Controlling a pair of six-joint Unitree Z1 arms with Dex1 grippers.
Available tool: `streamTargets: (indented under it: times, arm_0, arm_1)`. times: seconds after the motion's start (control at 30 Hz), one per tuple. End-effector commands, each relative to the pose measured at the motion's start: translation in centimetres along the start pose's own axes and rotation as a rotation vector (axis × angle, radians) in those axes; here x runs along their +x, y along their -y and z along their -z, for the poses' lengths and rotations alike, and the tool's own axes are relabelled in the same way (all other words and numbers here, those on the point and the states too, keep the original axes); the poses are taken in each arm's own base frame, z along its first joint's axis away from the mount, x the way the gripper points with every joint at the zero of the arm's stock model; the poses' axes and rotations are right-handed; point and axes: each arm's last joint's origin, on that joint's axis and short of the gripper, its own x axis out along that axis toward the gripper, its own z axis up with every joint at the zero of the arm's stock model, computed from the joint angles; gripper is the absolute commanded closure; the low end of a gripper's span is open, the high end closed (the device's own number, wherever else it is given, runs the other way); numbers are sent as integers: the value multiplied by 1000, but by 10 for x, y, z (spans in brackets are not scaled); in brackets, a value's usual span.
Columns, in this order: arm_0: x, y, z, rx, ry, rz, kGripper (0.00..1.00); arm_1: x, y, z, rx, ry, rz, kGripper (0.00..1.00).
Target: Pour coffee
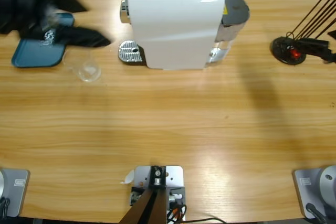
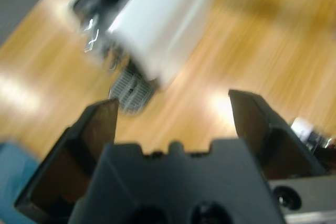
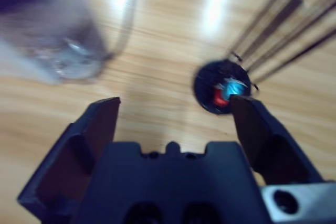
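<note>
A white coffee machine point(image 1: 176, 22) stands at the back middle of the table, with its metal drip tray point(image 1: 130, 52) on its left side. A clear glass tumbler point(image 1: 86, 70) stands on the wood left of the drip tray; I cannot make out any coffee in it. My left arm point(image 1: 79, 35) is a blurred dark shape over the table's back left. Its gripper point(image 2: 173, 106) is open and holds nothing, facing the machine point(image 2: 157, 19) and drip tray point(image 2: 131, 90). My right gripper point(image 3: 176, 106) is open and holds nothing above bare wood.
A blue tray point(image 1: 37, 51) lies at the far left, partly under the left arm. At the right stands a black round base with a red part point(image 1: 290, 51) and thin dark rods fanning out from it, also seen ahead of the right gripper as the base point(image 3: 223, 87).
</note>
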Motion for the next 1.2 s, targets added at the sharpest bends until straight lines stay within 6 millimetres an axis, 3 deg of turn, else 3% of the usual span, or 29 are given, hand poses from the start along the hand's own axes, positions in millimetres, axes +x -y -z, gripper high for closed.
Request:
streamTargets:
  times: [0.03, 0.4, 0.47, 0.6, 0.97, 1.03, 1.2]
  arm_0:
    - [-22, -16, 60, -118, -127, -129, 96]
    - [-20, -21, 65, -154, -140, -141, 96]
    - [-21, -22, 65, -159, -135, -144, 96]
    - [-24, -24, 65, -170, -125, -156, 96]
    - [-24, -26, 64, -181, -114, -163, 96]
    - [-25, -26, 64, -181, -112, -164, 96]
    - [-24, -26, 65, -183, -115, -163, 96]
  arm_1:
    - [45, 28, 21, 125, -73, 184, 198]
    - [74, 40, 24, 146, -93, 216, 245]
    - [77, 44, 24, 156, -87, 222, 348]
    - [94, 43, 31, 152, -119, 212, 363]
    - [106, 47, 33, 160, -116, 204, 378]
    - [105, 48, 33, 167, -102, 206, 493]
    - [105, 49, 32, 163, -88, 202, 497]
